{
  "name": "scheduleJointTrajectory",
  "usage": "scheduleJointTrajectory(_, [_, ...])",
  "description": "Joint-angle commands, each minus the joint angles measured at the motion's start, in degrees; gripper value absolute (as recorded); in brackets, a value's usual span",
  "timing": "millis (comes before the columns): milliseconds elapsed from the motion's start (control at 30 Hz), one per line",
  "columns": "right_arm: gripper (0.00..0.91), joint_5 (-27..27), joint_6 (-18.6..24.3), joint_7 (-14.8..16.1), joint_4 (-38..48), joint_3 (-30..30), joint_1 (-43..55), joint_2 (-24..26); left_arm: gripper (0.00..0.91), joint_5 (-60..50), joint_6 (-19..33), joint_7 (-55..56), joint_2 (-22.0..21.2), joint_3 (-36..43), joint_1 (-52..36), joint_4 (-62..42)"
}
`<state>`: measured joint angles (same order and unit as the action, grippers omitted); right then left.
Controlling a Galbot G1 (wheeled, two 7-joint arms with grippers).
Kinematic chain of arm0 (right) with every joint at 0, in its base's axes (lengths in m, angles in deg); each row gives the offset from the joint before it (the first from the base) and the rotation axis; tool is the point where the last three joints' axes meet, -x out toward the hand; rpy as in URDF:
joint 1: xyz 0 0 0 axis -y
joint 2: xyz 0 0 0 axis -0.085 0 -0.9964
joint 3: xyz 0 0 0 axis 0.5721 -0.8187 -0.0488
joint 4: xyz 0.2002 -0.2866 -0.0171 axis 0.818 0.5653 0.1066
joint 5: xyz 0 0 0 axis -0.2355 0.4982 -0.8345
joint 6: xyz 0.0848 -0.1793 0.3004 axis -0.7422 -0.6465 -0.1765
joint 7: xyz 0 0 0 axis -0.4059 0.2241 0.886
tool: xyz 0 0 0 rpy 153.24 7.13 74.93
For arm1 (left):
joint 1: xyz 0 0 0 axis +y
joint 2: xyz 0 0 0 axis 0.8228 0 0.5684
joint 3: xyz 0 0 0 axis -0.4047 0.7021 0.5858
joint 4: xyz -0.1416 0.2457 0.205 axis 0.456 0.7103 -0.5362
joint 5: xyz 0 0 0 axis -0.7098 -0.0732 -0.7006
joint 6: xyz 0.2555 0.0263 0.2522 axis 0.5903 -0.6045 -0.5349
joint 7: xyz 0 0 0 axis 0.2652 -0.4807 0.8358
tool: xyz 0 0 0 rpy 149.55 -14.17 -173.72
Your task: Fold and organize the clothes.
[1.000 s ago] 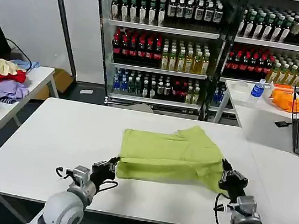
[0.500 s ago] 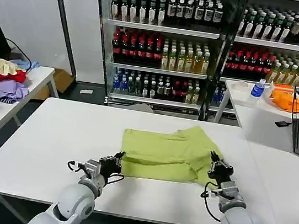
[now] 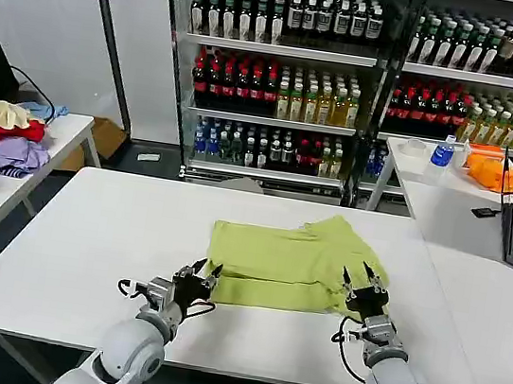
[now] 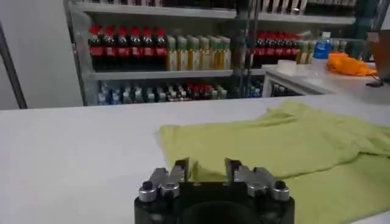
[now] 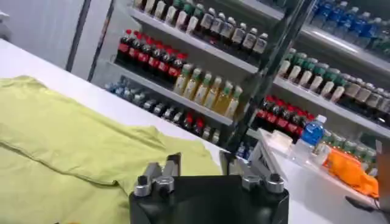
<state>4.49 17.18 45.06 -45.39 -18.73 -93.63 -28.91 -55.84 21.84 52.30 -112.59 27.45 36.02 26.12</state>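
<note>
Folded T-shirt [image 3: 277, 266] lies on the tabletop [image 3: 87, 245]; left gripper [image 3: 204, 272] and right gripper [image 3: 363, 278] at its front corners, fingers released.

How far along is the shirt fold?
Done: the T-shirt lies on the white table with a layer folded over. In hand: nothing; the left gripper and right gripper sit open at its near corners. Left: judging by the loose far corner, further folds and tidying.

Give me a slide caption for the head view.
Both grippers, left and right, open at the near corners of the folded lime T-shirt on the white table.
</note>
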Motion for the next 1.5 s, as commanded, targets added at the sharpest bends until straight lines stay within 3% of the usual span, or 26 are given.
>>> scheduleJointTrajectory(33, [0.907, -2.1, 0.7, -0.7, -3.3, 4.0, -5.0, -0.5, 0.907, -0.7, 0.4, 0.0, -0.2, -1.1, 5.2, 3.8])
scheduleJointTrajectory(167, [0.907, -8.5, -3.0, -1.8, -5.4, 6.0, -9.4, -0.4, 0.907, -0.8, 0.2, 0.0, 0.2, -1.3, 6.3, 4.4])
scheduleJointTrajectory(567, [0.907, -14.1, -11.8, -5.1, -2.7, 7.2, -10.1, -0.7, 0.907, -0.3, -0.7, 0.6, -0.6, -0.1, 4.3, 1.1])
scheduleJointTrajectory(600, [0.907, -14.5, -12.3, -5.1, -2.5, 7.3, -10.1, -0.7, 0.887, -0.3, -0.8, 0.6, -0.6, 0.0, 4.2, 1.1])
scheduleJointTrajectory(633, [0.907, -15.7, -13.0, -5.2, -2.3, 7.6, -9.7, -0.7, 0.796, -0.3, -0.8, 0.6, -0.8, 0.3, 4.2, 1.1])
scheduleJointTrajectory(667, [0.756, -16.2, -13.4, -5.3, -2.1, 7.7, -9.5, -0.6, 0.443, -0.3, -0.9, 0.6, -0.9, 0.5, 4.2, 1.1])
scheduleJointTrajectory(700, [0.635, -16.8, -13.9, -5.3, -1.8, 7.8, -9.3, -0.4, 0.343, -0.3, -0.9, 0.6, -0.9, 0.6, 4.2, 1.1])
scheduleJointTrajectory(733, [0.272, -17.5, -14.4, -5.3, -1.5, 7.7, -8.9, -0.2, 0.191, -0.4, -0.9, 0.6, -1.0, 0.9, 4.1, 1.0])
scheduleJointTrajectory(767, [0.040, -18.5, -14.9, -5.1, -1.3, 7.6, -8.6, -0.1, 0.121, -0.5, -1.0, 0.6, -1.1, 1.0, 4.0, 0.8])
scheduleJointTrajectory(800, [0.000, -18.5, -14.9, -5.1, -1.3, 7.6, -8.6, -0.1, 0.101, -0.5, -1.1, 0.6, -1.1, 1.1, 3.9, 0.6])
scheduleJointTrajectory(933, [0.000, -21.8, -15.1, -5.2, -0.7, 6.2, -7.1, 0.0, 0.050, -0.5, -1.8, 0.5, -1.2, 1.2, 3.6, -0.1])
scheduleJointTrajectory(1500, [0.000, -22.2, -14.9, -4.8, -2.5, 5.7, -8.2, 0.4, 0.040, -0.3, -2.3, -0.2, -1.4, 1.3, 3.9, -1.3])
